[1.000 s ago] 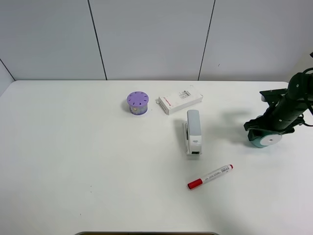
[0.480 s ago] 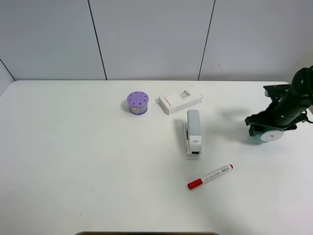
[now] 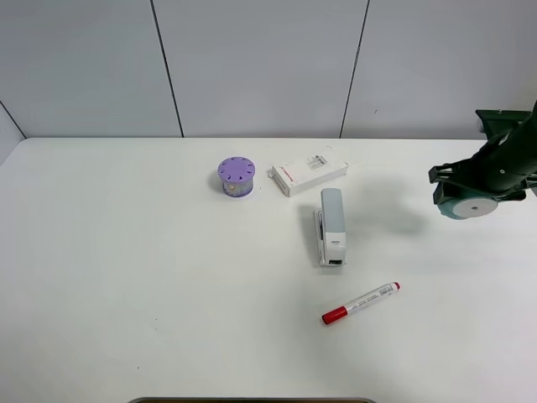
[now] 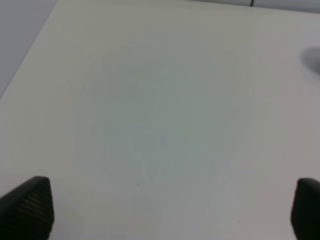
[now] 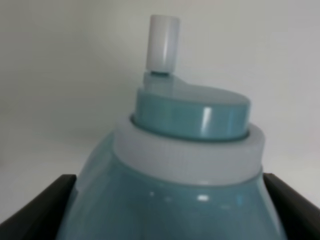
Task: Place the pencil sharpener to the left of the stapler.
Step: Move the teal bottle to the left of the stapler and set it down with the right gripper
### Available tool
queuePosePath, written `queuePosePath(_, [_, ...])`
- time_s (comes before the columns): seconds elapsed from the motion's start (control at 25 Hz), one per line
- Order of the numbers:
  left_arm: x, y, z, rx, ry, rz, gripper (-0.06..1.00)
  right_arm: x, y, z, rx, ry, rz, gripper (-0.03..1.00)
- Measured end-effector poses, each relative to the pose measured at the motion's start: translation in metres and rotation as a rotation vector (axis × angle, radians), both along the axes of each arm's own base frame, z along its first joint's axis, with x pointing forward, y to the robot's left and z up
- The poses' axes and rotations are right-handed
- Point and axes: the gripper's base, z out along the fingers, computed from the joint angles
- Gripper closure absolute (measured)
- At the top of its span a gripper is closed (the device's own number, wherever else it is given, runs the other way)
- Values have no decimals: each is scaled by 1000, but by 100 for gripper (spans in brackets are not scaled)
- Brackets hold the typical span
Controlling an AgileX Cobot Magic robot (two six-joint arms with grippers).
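The teal pencil sharpener hangs above the table at the far right, its flat white round face toward the camera. My right gripper is shut on it. The right wrist view is filled by the pencil sharpener, with its white knob sticking out and dark fingers on both sides. The light-grey stapler lies lengthwise near the table's middle, well left of the sharpener. My left gripper is open over bare table, its fingertips far apart; it is outside the high view.
A purple cylinder with holes and a flat white box lie behind the stapler. A red-capped marker lies in front of it. The white table ends at a grey wall behind.
My right gripper has lifted the pencil sharpener off the table, and it now shows higher and slightly further right in the high view. Nothing else has moved.
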Motion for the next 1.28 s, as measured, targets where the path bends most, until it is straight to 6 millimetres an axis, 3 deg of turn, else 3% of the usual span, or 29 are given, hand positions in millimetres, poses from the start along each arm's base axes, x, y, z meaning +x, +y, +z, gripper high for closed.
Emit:
queuePosePath(0.16, [0,0,0,0,0,0,-1,-4,14,11,28,1,6,29])
queuePosePath(0.52, [0,0,0,0,0,0,-1,5,96,49,102,-54,123,29])
queuePosePath(0.72, [0,0,0,0,0,0,-1,9,132,67,146,-90,159,29])
queuePosePath(0.96, [0,0,0,0,0,0,-1,14,176,69,169,-79,227,29])
queuePosePath(1.28, [0,0,0,0,0,0,-1,25,238,55,182,-30,312,29])
